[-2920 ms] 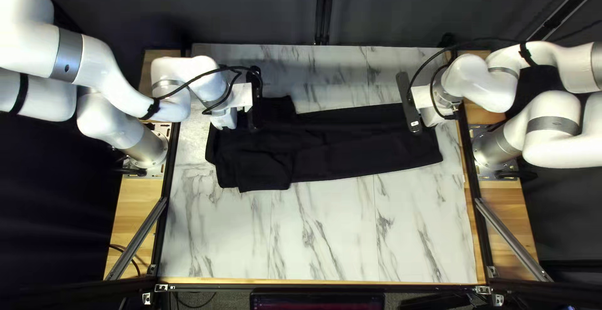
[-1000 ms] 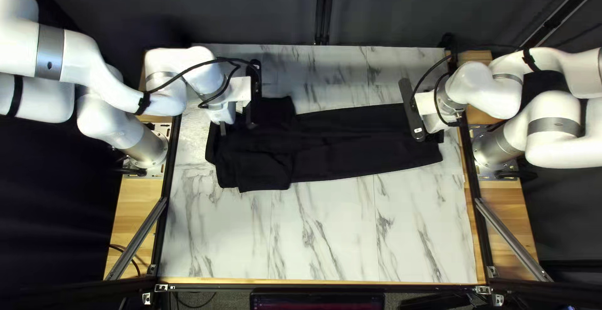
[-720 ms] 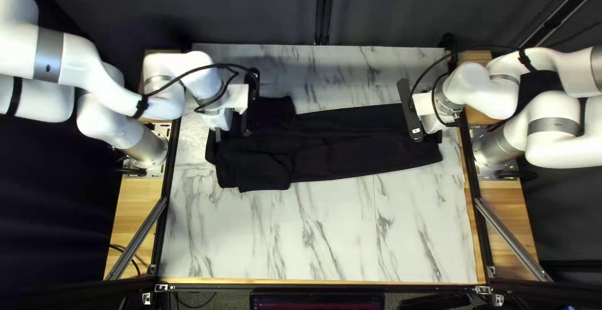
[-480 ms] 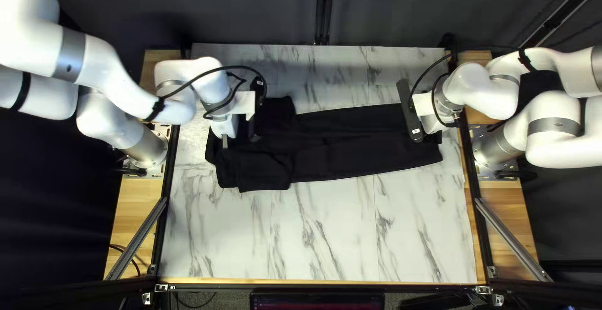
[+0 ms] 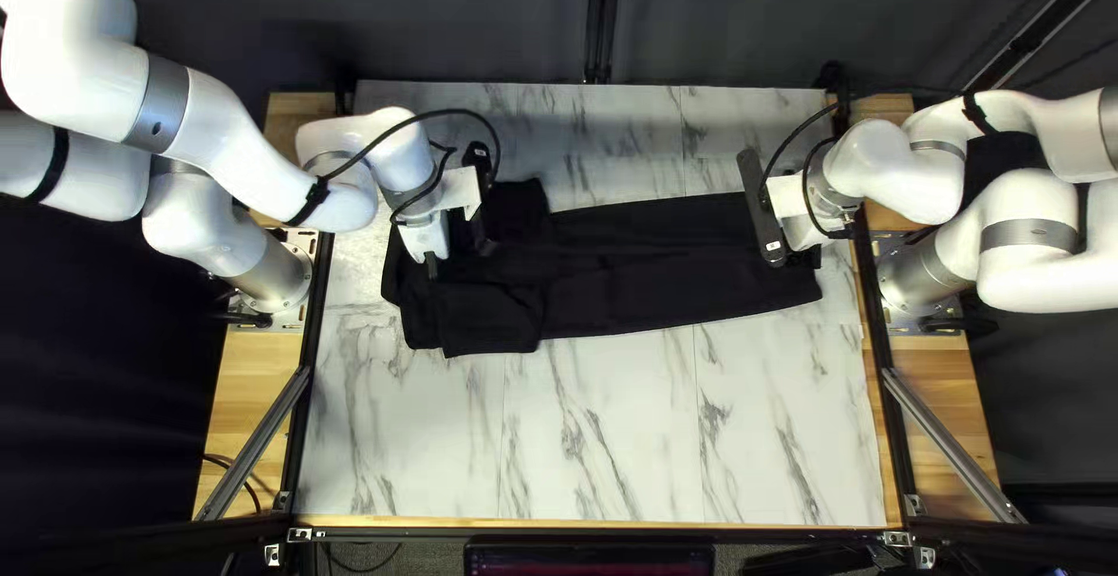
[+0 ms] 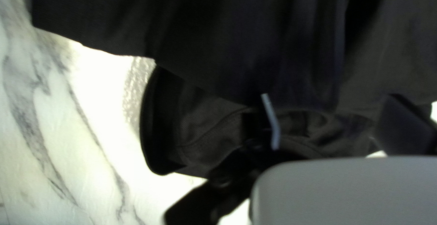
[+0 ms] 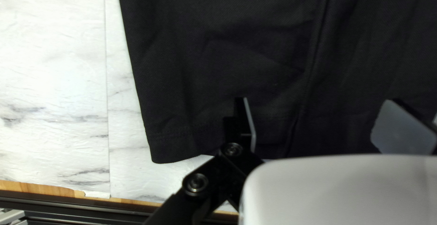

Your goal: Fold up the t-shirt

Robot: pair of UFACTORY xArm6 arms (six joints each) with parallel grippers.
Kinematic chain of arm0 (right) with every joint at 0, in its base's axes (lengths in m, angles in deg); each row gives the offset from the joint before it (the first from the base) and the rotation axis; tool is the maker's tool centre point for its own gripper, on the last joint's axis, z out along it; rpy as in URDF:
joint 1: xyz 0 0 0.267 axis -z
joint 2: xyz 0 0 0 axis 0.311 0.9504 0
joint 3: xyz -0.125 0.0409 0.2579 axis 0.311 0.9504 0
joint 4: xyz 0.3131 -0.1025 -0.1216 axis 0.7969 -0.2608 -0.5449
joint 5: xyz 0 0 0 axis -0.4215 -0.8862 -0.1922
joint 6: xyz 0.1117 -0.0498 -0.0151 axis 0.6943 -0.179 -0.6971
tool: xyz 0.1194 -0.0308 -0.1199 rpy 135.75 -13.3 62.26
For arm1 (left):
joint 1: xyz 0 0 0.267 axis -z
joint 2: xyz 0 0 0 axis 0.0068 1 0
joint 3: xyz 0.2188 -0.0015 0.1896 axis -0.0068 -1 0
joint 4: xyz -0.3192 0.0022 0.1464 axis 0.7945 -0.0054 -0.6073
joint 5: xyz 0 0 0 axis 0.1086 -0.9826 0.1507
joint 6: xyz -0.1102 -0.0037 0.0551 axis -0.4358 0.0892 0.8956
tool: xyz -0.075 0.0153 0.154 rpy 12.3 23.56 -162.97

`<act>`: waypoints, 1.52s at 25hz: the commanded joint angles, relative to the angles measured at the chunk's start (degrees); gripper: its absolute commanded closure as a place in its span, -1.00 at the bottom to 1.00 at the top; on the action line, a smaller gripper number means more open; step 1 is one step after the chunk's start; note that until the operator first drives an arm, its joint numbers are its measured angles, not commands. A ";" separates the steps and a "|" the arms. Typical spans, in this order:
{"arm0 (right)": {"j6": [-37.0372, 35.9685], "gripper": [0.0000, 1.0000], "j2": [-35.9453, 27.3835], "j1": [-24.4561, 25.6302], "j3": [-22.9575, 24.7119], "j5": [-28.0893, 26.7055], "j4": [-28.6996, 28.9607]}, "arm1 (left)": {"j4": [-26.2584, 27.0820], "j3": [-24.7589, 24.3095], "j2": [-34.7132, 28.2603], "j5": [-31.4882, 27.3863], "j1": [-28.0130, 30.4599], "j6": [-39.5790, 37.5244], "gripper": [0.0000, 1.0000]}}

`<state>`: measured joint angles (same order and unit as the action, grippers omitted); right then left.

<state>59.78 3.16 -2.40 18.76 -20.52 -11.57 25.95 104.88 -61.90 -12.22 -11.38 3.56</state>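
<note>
Left claw (image 6: 336,122) spread, nothing pinched, right over the t-shirt's (image 5: 676,279) bunched left end, likely lined up to nip those layers! The t-shirt stretches long across the surface (image 5: 606,436), a narrow strip, probably already folded lengthwise. And at its straight right end, right claw (image 7: 324,125), spread too, seemingly posted for that hem!

passing room along near side of black t-shirt (image 5: 676,285), left gripper (image 5: 459,255) blocking its left end, right gripper (image 5: 776,250) its right end
</note>
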 commanded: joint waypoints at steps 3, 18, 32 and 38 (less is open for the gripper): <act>0.45 -1.00 -0.52 -0.22 -0.15 -0.79 0.06 | -1.31 1.79 -1.47 -2.73 -3.77 2.84 0.92; 0.14 -1.00 -0.83 0.07 -0.73 -1.60 0.28 | -5.27 -3.45 -8.43 -2.88 5.98 -12.53 -1.00; 2.70 -1.00 -2.24 -1.97 -0.09 -2.17 -0.27 | 3.73 0.22 3.43 0.68 2.41 -4.87 1.00; 3.45 -1.00 -2.69 -2.30 0.23 -2.39 -0.38 | 3.14 1.64 2.02 -1.41 1.30 -4.58 1.00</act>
<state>63.12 0.61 -4.68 18.86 -22.86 -11.96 29.75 106.10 -58.84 -12.60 -9.73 -0.80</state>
